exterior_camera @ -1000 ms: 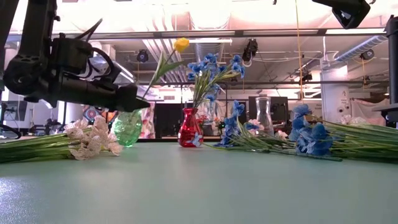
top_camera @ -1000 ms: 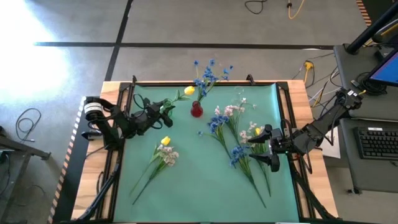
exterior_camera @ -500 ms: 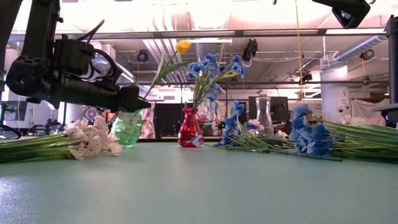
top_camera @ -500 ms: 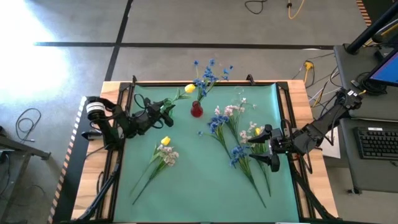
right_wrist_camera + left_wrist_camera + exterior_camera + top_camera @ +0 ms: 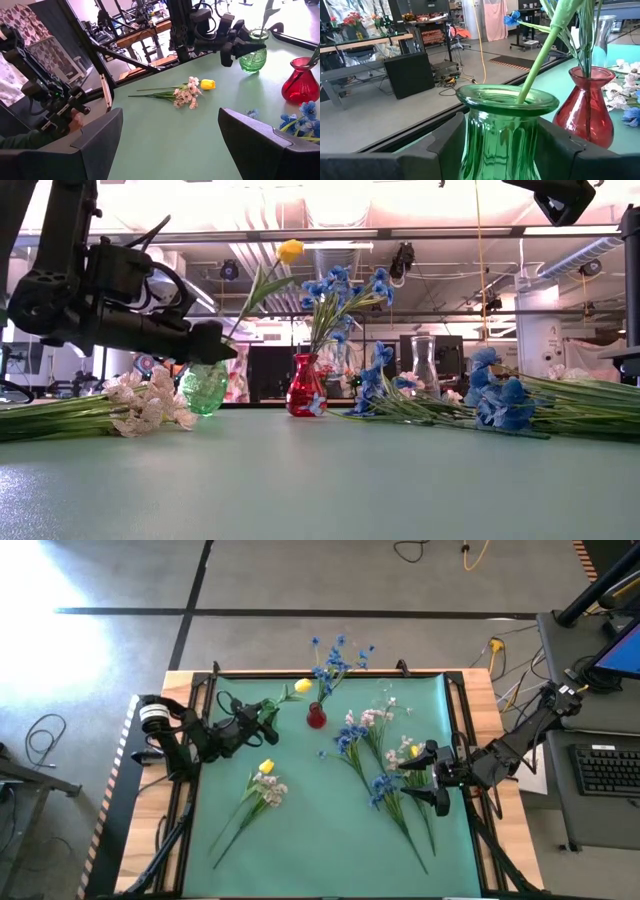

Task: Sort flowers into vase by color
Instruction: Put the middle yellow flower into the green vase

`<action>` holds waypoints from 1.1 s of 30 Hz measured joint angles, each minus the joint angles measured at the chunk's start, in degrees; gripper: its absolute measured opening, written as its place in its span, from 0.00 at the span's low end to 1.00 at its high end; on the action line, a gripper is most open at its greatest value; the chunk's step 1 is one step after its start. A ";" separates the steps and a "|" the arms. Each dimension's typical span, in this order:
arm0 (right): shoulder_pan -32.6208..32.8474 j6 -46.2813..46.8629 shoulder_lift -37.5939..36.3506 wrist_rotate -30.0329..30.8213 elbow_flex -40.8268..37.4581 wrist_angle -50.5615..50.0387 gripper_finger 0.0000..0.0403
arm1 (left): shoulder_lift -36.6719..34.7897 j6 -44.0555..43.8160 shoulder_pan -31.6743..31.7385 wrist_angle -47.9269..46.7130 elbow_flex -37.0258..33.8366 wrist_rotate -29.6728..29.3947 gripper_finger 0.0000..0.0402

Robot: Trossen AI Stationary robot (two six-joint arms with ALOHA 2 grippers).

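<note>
The left gripper (image 5: 502, 150) stands open astride the green vase (image 5: 504, 131), where the yellow tulip (image 5: 302, 686) stands. Next, I'd guess, it backs off toward the pink spray (image 5: 268, 790) beyond. The right gripper (image 5: 420, 778) waits open over the blue flowers (image 5: 380, 786).

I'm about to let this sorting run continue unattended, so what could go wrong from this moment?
The left gripper has its fingers on both sides of the green vase, which holds one leaning yellow flower; a careless pull-back might tip it. The red vase with blue flowers stands close beside it and may get knocked. The right gripper hovers open over tangled stems, so it may lift several colors at once.
</note>
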 joint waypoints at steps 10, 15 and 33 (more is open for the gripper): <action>-0.01 -0.01 0.00 0.02 0.00 0.00 0.79 | -0.16 -2.07 -0.02 0.61 -2.18 -2.64 0.48; 0.00 0.00 0.00 0.04 0.00 0.00 0.79 | -0.47 -2.74 -0.02 0.56 -2.68 -2.68 0.48; 0.00 0.00 0.00 0.07 0.00 0.11 0.79 | -1.38 -8.09 0.00 0.54 -5.25 -4.15 0.48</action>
